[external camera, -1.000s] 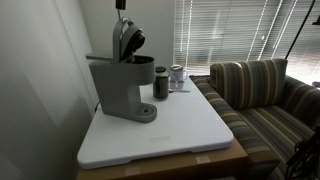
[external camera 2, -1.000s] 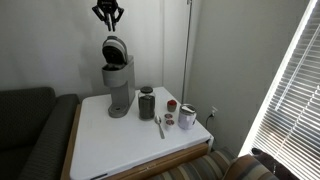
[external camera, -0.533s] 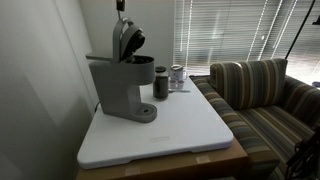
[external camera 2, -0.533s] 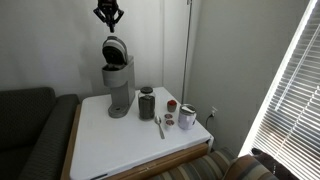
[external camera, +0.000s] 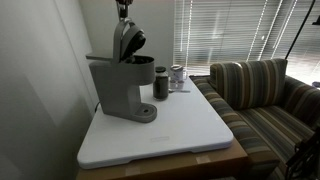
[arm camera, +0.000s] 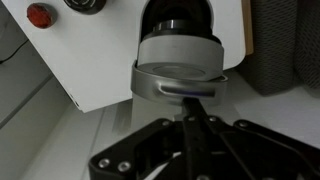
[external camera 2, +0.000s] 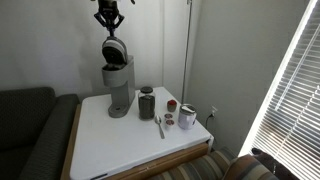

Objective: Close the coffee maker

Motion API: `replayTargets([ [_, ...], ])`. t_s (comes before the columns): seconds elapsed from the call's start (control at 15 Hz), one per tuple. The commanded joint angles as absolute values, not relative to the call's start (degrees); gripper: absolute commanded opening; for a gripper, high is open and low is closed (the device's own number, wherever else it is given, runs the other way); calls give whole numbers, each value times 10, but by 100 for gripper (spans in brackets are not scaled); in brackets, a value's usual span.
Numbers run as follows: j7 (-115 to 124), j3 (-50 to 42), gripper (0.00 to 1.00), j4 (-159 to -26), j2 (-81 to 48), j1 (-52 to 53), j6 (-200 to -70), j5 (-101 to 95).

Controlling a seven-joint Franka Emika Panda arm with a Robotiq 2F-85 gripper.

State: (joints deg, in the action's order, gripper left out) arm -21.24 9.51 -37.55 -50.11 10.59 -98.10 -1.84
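Observation:
The grey coffee maker stands at the back of the white table in both exterior views. Its hinged lid is tilted up and open, showing the dark lining. My gripper hangs straight above the raised lid, its fingertips reaching the top of it, and is partly cut off by the top edge in an exterior view. In the wrist view the lid lies directly below my gripper. The fingers are pressed together and hold nothing.
A clear jar, a white mug, a spoon and small red lids sit beside the machine. A wall stands just behind it. A striped sofa borders the table.
My gripper has shifted very slightly above the lid. The lid stays open and nothing on the table has moved.

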Motion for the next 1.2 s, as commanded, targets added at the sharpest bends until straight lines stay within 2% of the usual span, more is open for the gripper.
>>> replayTargets([
  [0.0,-216,97,0,-356,-506,101,-927,-14],
  [0.53,-221,96,0,-348,-506,100,-845,-16],
  [1.13,-267,108,0,-328,-488,97,-836,-8],
])
